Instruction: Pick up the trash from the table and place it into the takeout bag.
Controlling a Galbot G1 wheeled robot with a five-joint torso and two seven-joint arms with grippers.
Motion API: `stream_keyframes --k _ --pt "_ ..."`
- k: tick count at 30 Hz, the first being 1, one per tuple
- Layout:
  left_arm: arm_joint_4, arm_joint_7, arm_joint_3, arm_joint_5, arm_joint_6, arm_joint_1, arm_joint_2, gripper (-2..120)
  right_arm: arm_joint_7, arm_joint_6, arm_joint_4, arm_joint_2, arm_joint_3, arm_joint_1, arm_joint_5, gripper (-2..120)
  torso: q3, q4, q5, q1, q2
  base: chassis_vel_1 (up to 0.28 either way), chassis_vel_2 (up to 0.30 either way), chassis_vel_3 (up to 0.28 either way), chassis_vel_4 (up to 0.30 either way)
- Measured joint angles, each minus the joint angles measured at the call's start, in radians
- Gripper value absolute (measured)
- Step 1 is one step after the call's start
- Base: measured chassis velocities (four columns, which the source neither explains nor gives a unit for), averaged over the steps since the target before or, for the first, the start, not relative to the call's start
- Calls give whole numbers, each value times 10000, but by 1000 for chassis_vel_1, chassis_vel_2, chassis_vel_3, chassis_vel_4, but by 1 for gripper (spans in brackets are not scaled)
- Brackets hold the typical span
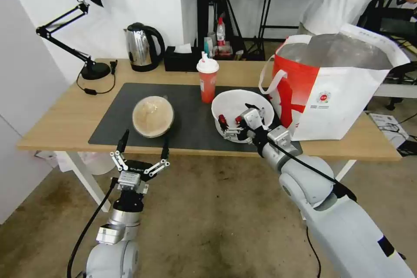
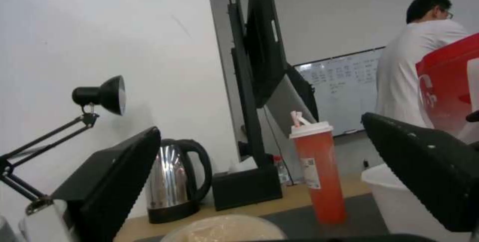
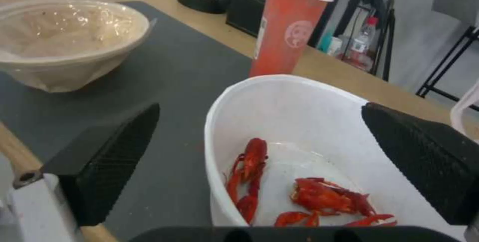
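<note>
Reaching over the table's near edge, the right gripper is at the white plastic bowl of crayfish shells, fingers spread wide with one outside the bowl's wall and one over its inside; contact cannot be confirmed. Bowl sits on the dark mat, just beside the takeout bag. Left gripper hangs spread at the table edge before the clear-lidded bowl. Red drink cup stands upright behind.
</note>
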Motion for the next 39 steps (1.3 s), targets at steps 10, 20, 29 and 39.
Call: stream_keyframes --k 10,20,29,39 --pt "0 9 -37 -10 -28 24 0 100 -40 32 -376 -10 -207 184 -137 100 0 0 0 0 0 0 0 0 0" --pt "20 19 -111 -40 -53 23 -1 100 -44 -6 -1035 48 -510 478 -150 100 1 0 0 0 0 0 0 0 0" --pt "61 20 -158 -60 -63 -8 -1 100 -224 -7 -1397 114 -732 703 -361 98 0 0 0 0 0 0 0 0 0" --pt "109 20 -159 -67 -69 -36 -2 100 -493 -26 -1413 82 -772 699 -506 78 1 0 0 0 0 0 0 0 0"
